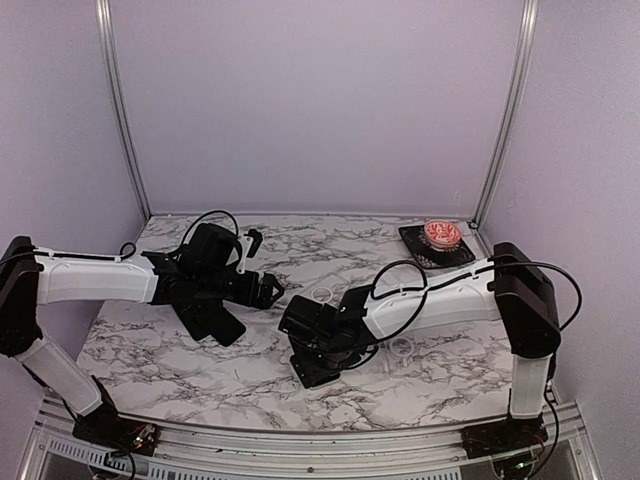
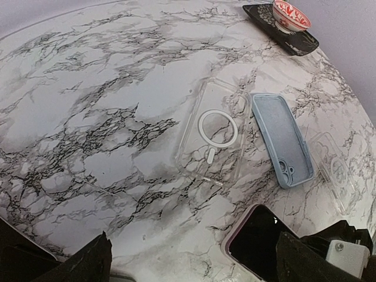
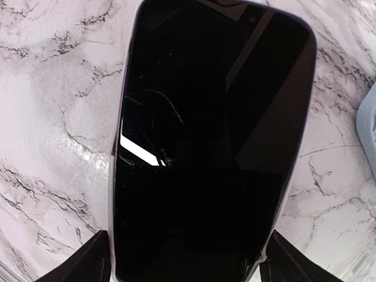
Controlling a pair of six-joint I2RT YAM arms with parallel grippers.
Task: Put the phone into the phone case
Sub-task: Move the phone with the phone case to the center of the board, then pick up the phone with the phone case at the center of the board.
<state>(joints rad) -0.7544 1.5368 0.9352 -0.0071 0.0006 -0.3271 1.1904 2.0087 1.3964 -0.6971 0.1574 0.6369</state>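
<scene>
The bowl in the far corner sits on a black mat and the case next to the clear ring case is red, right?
No. The case beside the clear ring case is light blue, not red; the left wrist view shows it. The bowl does sit on the black mat.

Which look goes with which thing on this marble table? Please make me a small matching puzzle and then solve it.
Things:
1 phone
2 bowl
3 opaque case
4 ringed case

Descriptions:
a red and white, on a dark mat
b see-through
c black screen facing up
d pale blue

Pairs: 1-c, 2-a, 3-d, 4-b
</scene>
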